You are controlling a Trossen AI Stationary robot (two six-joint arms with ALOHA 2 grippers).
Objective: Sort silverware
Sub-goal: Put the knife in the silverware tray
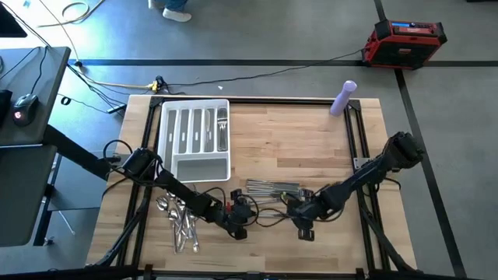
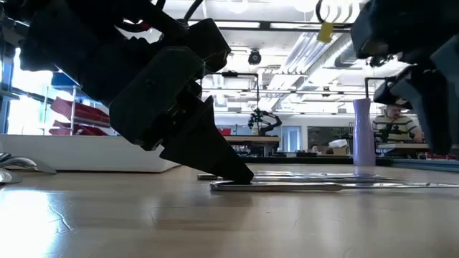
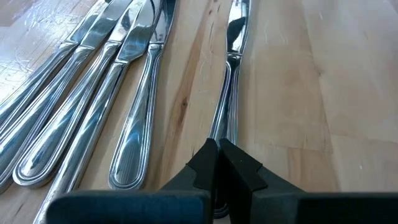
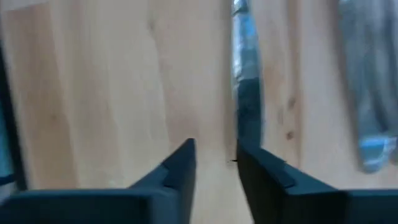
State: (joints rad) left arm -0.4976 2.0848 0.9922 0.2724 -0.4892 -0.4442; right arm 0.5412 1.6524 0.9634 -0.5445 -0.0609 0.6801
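- left gripper [image 3: 217,152]: fingers [image 3: 200,163] pressed together, tips down at the table on the handle end of a single knife [image 3: 231,74]. Whether the handle is actually pinched or only touched can't be told; it runs under the tips.
- That knife lies flat and runs straight away from the fingertips, apart from the other pieces.
- Beside it in the left wrist view, a row of knives [image 3: 93,106] lies side by side, handles toward the gripper, with a bare strip of wood between the row and the single knife.
- Low view: left gripper [image 2: 237,174] tilted, tip on the table at the end of a flat metal piece.
- right gripper [image 4: 214,158]: fingers [image 4: 177,168] partly spread, nothing between them. A blurred metal piece [image 4: 245,93] extends away from the inner edge of one finger; contact can't be told.
- High view: left gripper [image 1: 238,227] and right gripper [image 1: 302,225] both low at the front-centre of the table [image 1: 311,140], near each other, with the knife row [image 1: 274,187] just behind and between them.
- Pile of spoons [image 1: 177,222] lies front-left, beside the left arm.
- white tray [image 1: 194,167] sits back-left, with some cutlery in its rightmost slot [image 1: 222,128].
- purple bottle [image 1: 343,97] stands at the back right edge, well apart from everything else.
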